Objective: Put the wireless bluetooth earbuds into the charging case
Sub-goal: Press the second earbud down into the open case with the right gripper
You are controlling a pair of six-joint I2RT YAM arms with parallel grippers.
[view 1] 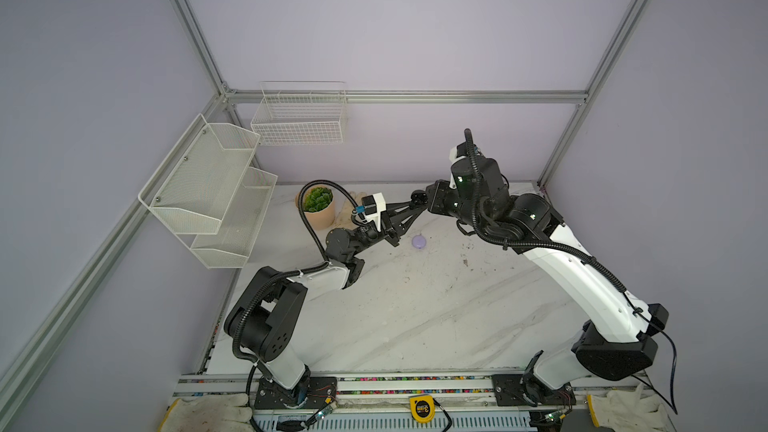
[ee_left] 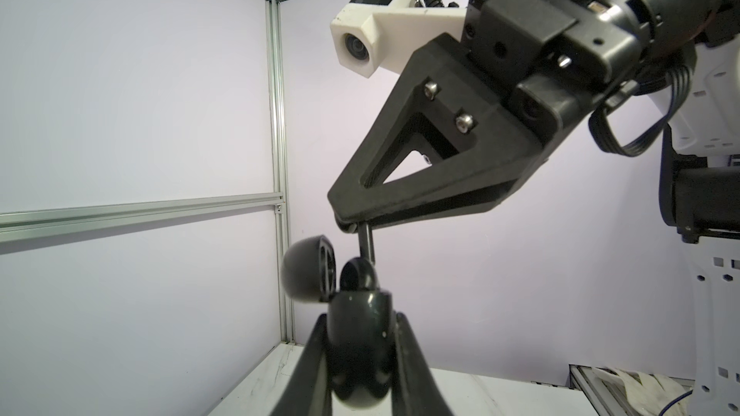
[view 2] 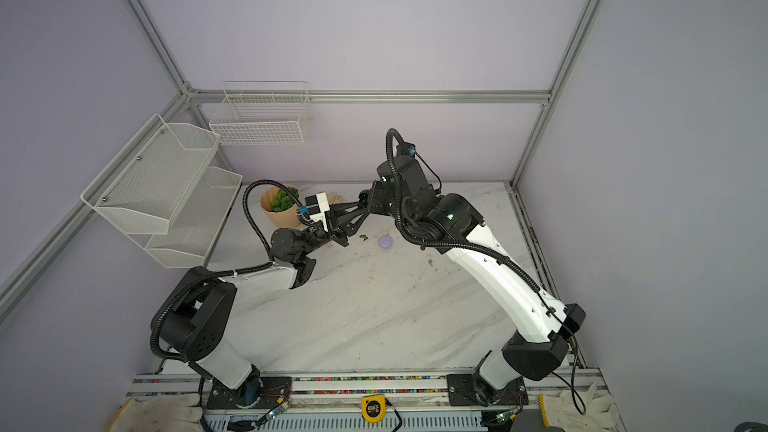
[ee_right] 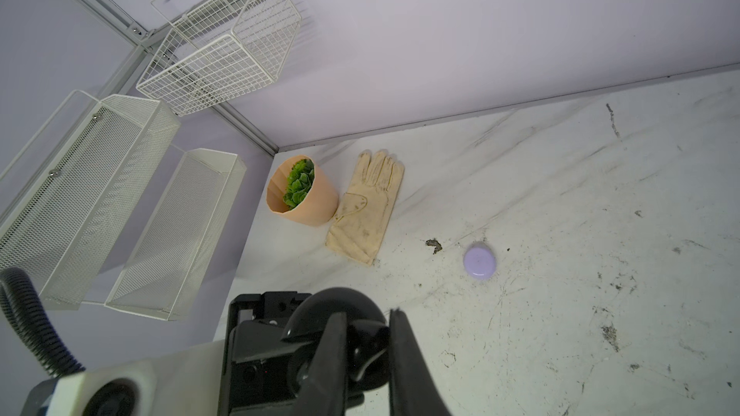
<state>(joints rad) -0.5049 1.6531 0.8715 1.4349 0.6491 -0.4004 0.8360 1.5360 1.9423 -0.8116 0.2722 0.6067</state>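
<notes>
The left gripper (ee_left: 360,324) is found with jaws clamped on the open black charging case (ee_left: 356,358), held aloft. The right gripper (ee_left: 354,226) is pinched on the stem of a black earbud (ee_left: 357,278), set at the case mouth. The case interior is obscured. A shut lilac case (ee_right: 479,261) is noted on the table (ee_right: 580,178).
</notes>
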